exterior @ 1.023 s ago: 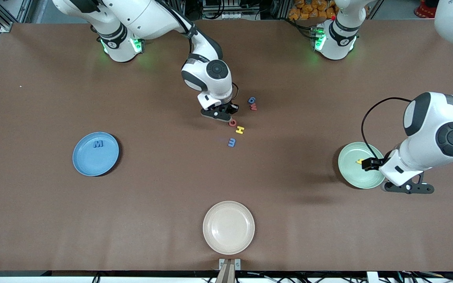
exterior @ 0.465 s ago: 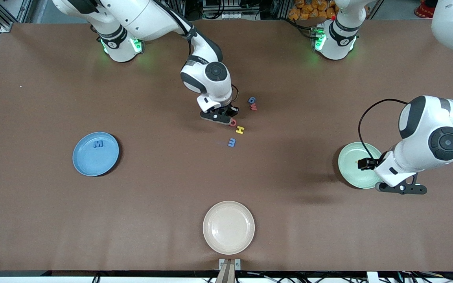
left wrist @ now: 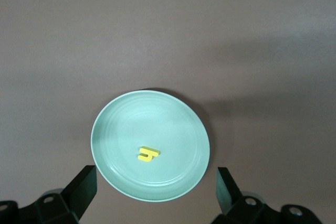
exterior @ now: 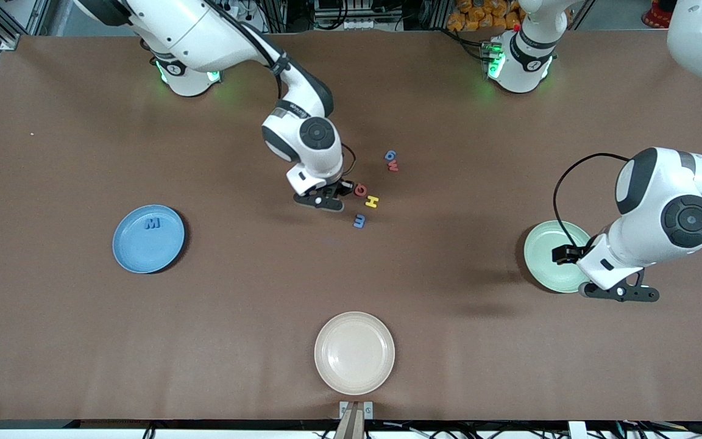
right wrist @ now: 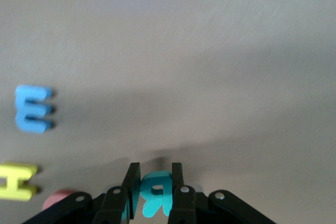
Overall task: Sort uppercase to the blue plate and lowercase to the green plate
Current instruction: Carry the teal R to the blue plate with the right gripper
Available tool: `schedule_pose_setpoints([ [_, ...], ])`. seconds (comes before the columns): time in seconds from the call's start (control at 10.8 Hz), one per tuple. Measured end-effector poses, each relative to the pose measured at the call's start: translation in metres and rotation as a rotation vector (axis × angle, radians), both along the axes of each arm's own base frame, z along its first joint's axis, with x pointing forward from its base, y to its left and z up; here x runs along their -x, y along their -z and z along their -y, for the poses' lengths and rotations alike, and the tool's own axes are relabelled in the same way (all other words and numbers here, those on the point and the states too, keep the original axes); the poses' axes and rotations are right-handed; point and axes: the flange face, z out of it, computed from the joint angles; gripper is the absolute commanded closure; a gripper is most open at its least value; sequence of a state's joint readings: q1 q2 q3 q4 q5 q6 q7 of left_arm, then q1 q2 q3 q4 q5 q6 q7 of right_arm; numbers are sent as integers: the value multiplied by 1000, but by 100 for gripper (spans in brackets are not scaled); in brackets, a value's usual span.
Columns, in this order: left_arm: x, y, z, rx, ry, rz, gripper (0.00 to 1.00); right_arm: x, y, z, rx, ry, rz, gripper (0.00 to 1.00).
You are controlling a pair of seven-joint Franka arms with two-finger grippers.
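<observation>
Table (exterior: 83,317): brown cover, both arm bases along its top edge in the front view.
Cream plate (exterior: 354,353): nearest the front camera, mid-table, nothing on it.
Blue plate (exterior: 148,238): toward the right arm's end; a blue M (exterior: 152,224) lies on it.
Green plate (left wrist: 150,145): toward the left arm's end; a small yellow h (left wrist: 148,153) lies on it.
Left gripper (left wrist: 156,190): over the green plate, fingers spread wide, nothing between them.
Right gripper (right wrist: 151,190): over mid-table, fingers clamped on a teal R (right wrist: 154,194).
Loose letters, mid-table: red ring (exterior: 361,189), yellow H (exterior: 372,202) and blue m (exterior: 359,221) in a row; the m is nearest the front camera.
Blue g (exterior: 390,155) and dark red w (exterior: 393,165): touching, farther from the front camera than the ring.
</observation>
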State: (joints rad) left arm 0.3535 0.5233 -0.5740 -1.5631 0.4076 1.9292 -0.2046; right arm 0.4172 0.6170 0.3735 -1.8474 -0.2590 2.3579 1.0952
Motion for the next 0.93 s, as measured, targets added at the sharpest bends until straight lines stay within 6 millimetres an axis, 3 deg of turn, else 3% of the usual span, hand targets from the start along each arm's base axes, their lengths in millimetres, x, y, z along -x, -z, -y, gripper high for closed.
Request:
schedule_pose_setpoints([
  [0.46, 12, -78, 58, 14, 61, 99, 0, -83, -8, 108, -1, -193, -6, 83],
  [0.74, 25, -102, 89, 102, 5, 107, 0, -123, -12, 186, 61, -327, -12, 83],
  [0.93, 35, -112, 111, 113, -1, 101, 0, -137, -28, 221, 94, -398, -28, 83],
])
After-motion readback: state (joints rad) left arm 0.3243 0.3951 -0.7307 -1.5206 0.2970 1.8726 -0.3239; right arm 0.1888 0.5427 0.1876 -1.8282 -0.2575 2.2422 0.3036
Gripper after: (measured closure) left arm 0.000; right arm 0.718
